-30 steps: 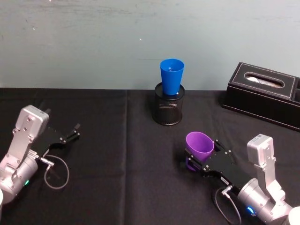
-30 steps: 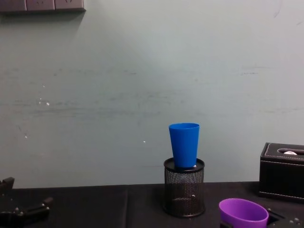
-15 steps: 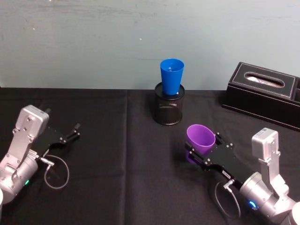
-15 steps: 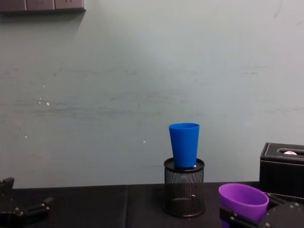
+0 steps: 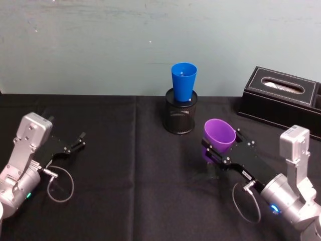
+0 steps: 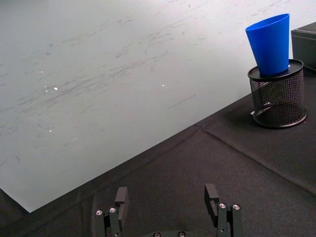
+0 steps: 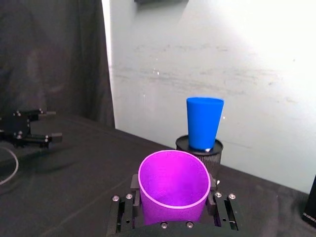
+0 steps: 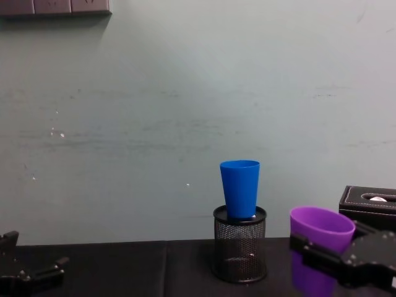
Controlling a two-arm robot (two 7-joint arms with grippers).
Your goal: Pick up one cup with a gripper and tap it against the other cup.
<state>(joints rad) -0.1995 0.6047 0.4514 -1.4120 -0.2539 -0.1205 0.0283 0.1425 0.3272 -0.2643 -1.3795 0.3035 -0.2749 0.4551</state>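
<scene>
The right gripper [image 5: 218,150] pinches the purple cup [image 5: 219,134] around its upper body and holds it tilted above the black table [image 5: 125,191], near but apart from the blue cup [image 5: 183,80], which sits on a mesh pen holder [image 5: 180,118]. The left gripper [image 6: 166,197] rests far left, fingers spread. Both cups look light, thin and slippery, so a firm hold and a gentle tap seem wise.
</scene>
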